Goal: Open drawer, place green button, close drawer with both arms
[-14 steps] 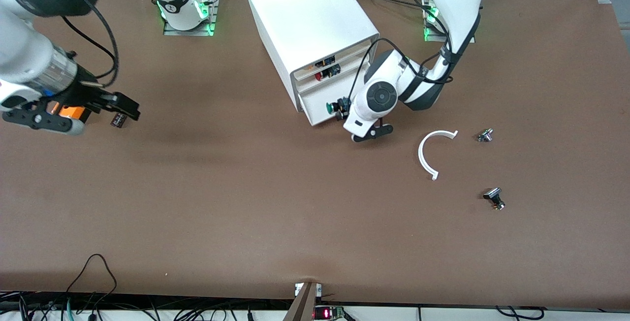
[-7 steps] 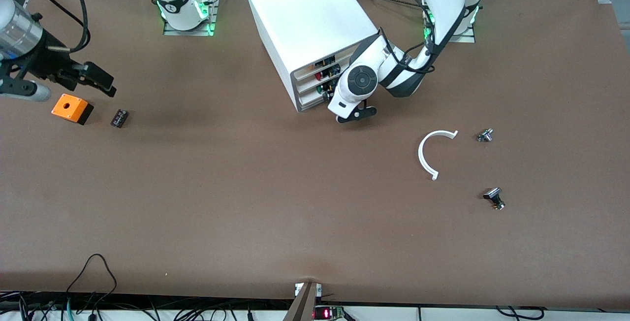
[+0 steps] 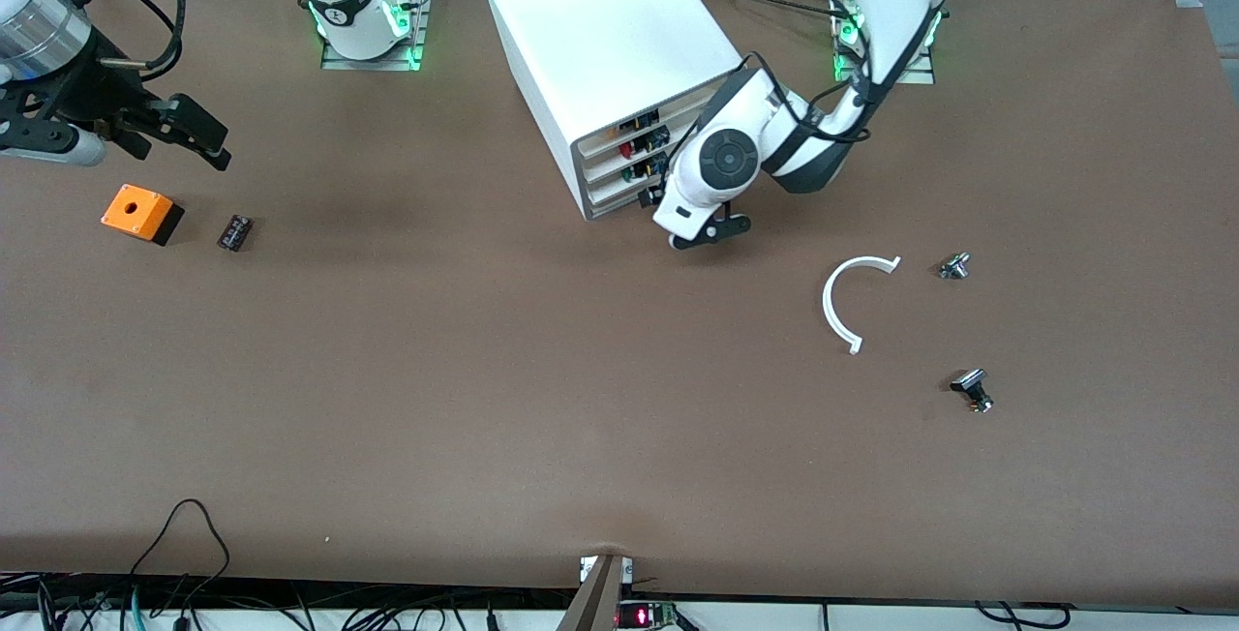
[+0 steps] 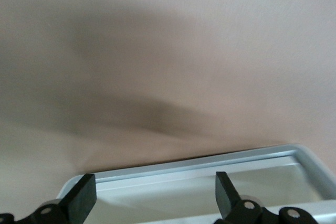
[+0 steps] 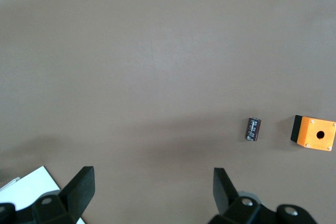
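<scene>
Your left gripper [image 3: 647, 197] sits right in front of the white cabinet [image 3: 610, 41], at the level of its lower drawers, with both black fingers [image 4: 81, 198] spread wide apart and nothing between them. Its wrist view looks past those fingers at a pale tray edge and the brown table [image 3: 542, 399]. That cabinet stands at the middle of the table's robot end, its front turned at an angle toward the front camera and toward the left arm's end of the table. The drawer [image 3: 619, 175], third from the top, is pushed in level with the others, its long front edge running along the cabinet face. You can make out the button [image 3: 630, 173] inside it as a small green cap at the drawer front, with dark parts beside it; which way its body points is too small to tell. A red-capped button [image 3: 626, 149] shows in the drawer just above. Your right gripper [image 3: 194, 133] hangs over the table toward the right arm's end, fingers also spread and empty, above an orange box [image 3: 141, 213] and a small black part [image 3: 234, 231] that lie apart on the surface. A white curved piece [image 3: 844, 300] and two small black-and-silver parts [image 3: 954, 266] [image 3: 972, 389] lie toward the left arm's end.
</scene>
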Motion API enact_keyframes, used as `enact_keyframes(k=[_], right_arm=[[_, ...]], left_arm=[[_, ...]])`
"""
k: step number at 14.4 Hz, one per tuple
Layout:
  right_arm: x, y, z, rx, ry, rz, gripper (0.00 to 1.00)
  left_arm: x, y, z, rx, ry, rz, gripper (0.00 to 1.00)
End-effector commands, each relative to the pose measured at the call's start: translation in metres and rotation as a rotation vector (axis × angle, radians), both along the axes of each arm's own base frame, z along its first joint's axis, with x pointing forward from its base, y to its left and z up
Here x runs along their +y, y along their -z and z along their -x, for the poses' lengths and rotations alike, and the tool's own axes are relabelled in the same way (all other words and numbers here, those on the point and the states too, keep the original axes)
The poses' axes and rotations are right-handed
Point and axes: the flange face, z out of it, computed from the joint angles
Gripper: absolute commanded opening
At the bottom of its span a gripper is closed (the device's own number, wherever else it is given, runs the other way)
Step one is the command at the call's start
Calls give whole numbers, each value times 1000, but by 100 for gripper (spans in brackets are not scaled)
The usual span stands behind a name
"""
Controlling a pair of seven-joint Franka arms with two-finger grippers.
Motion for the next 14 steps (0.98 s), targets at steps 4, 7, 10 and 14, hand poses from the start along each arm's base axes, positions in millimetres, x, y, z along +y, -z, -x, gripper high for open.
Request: enact_keyframes(k=[4, 7, 10, 14], right_arm=[[-3, -2, 0, -1, -8, 11, 100], [-3, -3, -1, -4, -28, 12, 100], [-5, 0, -2, -5, -39, 12, 100], [-6, -3, -3, -16, -42, 13, 100]], left_arm=[[57, -144, -96, -141, 103, -103, 100], [103, -184, -126, -165, 201, -65, 100], [142, -240, -139, -139, 276, -53, 100], [224, -285, -155, -116, 429, 11, 100]])
